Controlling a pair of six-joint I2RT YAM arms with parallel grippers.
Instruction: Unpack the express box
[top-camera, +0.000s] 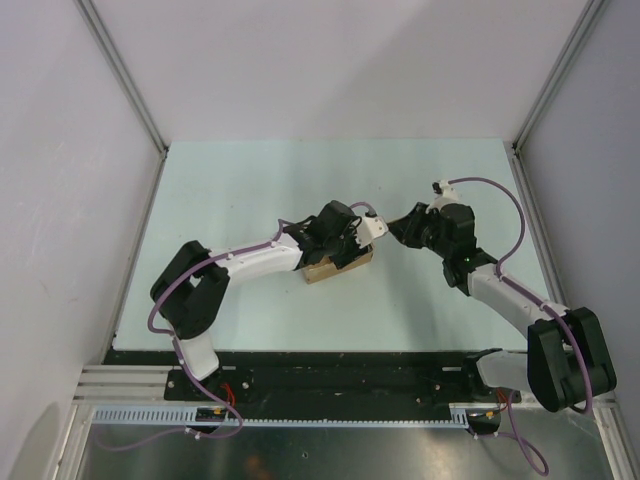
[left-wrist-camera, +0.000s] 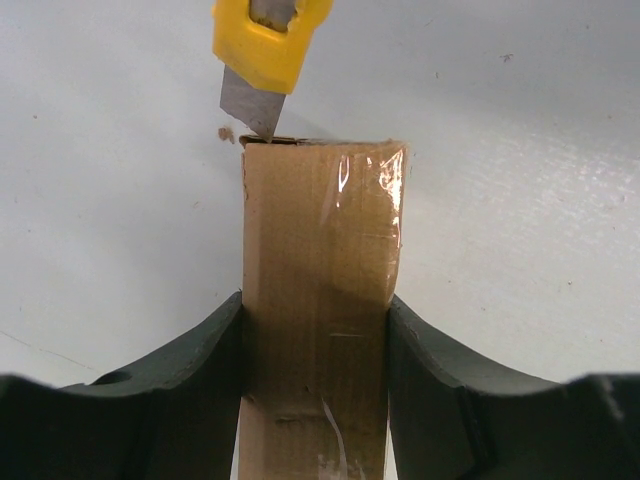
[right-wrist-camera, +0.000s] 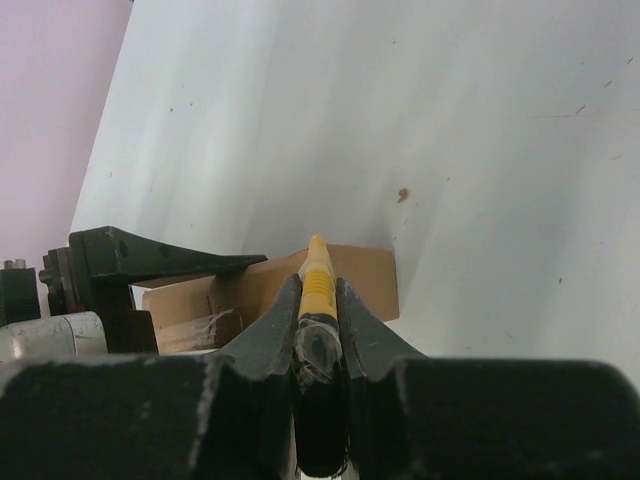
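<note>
On the pale surface (top-camera: 250, 190), the left fingers (left-wrist-camera: 180, 370) pinched the brown box (left-wrist-camera: 320, 280) by its sides to keep it steady while the right fingers (right-wrist-camera: 265, 340) squeezed the yellow knife (right-wrist-camera: 318, 280), blade (left-wrist-camera: 250, 105) at the box's far edge, likely to cut the tape (left-wrist-camera: 375, 180).

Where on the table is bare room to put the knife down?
Crowded: the middle, where left gripper, right gripper and knife meet at the express box. Free: the wide far strip of the table from there to the back wall, and the near patch between box and near edge.
</note>
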